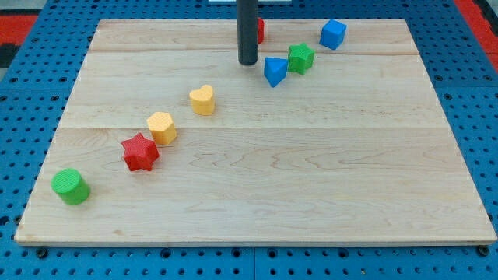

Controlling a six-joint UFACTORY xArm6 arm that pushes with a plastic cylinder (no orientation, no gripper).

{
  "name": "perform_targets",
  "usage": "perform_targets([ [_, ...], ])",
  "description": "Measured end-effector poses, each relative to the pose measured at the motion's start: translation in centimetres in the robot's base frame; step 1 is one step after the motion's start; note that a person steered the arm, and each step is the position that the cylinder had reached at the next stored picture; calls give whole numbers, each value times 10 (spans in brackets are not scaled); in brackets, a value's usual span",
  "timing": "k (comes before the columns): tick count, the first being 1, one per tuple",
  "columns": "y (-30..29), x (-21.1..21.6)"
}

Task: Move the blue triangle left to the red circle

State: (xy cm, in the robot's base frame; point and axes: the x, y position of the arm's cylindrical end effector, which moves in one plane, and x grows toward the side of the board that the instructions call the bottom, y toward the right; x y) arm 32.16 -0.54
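my tip [247,62] is seen just left of the blue triangular block [274,71] on the pale wooden worktop [311,179], apart from it. the red round block [260,30] is mostly hidden behind the rod. no claw is fitted.

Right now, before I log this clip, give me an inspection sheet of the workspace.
Surface: wooden board on a blue pegboard, lying flat.
Job's things: blue triangle near the view's top; red circle mostly hidden behind the rod, up and left of the triangle.
Clutter: green star touching or nearly touching the triangle's right side; blue cube; yellow heart; yellow hexagon; red star; green cylinder.
Hand: none fitted; my tip stands just left of the blue triangle, apart from it.
Cables: nothing seen.
Surroundings: red area at the view's top corners.
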Motion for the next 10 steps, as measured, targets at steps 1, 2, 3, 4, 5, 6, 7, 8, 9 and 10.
perform_targets([
  [1, 0, 36],
  [2, 47, 50],
  [3, 52, 50],
  [4, 55, 31],
  [5, 55, 15],
  [6, 52, 5],
  [7, 52, -8],
  [8, 49, -24],
  [9, 33, -39],
  [10, 29, -50],
])
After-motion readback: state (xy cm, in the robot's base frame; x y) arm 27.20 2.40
